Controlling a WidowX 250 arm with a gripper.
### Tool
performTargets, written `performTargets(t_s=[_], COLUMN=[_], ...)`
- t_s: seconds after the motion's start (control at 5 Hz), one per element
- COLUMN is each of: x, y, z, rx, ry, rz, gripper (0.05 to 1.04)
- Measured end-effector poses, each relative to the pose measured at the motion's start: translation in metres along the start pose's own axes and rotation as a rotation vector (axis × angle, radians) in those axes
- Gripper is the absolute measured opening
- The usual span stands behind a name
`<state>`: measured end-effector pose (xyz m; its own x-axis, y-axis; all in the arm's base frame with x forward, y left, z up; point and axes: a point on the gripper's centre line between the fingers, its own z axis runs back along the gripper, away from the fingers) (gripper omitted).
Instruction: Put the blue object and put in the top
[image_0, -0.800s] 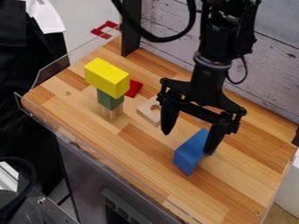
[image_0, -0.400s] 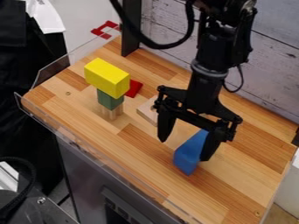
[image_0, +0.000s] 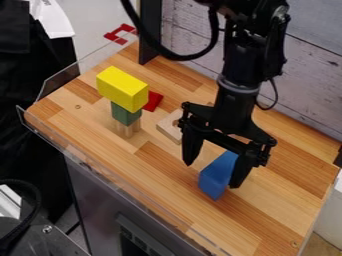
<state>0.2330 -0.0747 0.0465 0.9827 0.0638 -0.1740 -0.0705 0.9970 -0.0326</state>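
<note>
Blue is the block (image_0: 214, 181) I want, sitting on the wooden table (image_0: 167, 175) between and under the fingers of my claw (image_0: 212, 174). My fingers are spread wide with nothing pinched. I should line them up on both sides of the block, go down straight, then squeeze gently. Its sides look slanted, so if I pinch too high it might slip out. After that, I think it goes on top of the yellow block (image_0: 122, 88), which sits on the green block (image_0: 125, 114), over pale wooden legs (image_0: 128, 129). I must lift high, set it down softly, and not bump the tower. Clear walls (image_0: 61, 82) edge the table like a tray, with the tower and a wooden block with a hole (image_0: 169, 129) inside.
</note>
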Motion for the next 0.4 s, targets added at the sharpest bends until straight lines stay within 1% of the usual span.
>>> performTargets(t_s=[0.2, 0.4], x=[0.0026, 0.0051], y=[0.0008, 0.0029], z=[-0.0095, -0.0159], rx=[-0.003, 0.005], ry=[0.019, 0.037], rz=[-0.023, -0.037], gripper=[0.999, 0.999])
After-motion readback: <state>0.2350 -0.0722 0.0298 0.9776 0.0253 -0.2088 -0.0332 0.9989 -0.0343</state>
